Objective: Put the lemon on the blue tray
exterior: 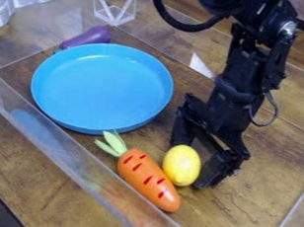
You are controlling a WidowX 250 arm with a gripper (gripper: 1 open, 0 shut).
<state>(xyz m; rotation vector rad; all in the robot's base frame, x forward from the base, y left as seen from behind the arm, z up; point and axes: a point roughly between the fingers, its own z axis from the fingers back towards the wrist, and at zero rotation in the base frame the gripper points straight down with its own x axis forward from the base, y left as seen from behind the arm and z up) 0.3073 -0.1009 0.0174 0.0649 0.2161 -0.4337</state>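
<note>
On the wooden table [259, 208], inside low clear walls, the blue tray [102, 85] lies at left with nothing in it, and the black arm reaches steeply down at right, its gripper [199, 157] spread wide with the jaws well apart and nothing clamped between them. Below the tray, an orange carrot [149, 179] with green leaves lies slanted, and the lemon [182, 164] sits on the table just beside it, touching or nearly touching it, right at the gripper's near finger; whether that finger touches the lemon cannot be told. Smallest, a purple eggplant [86, 36] lies behind the tray's far rim.
</note>
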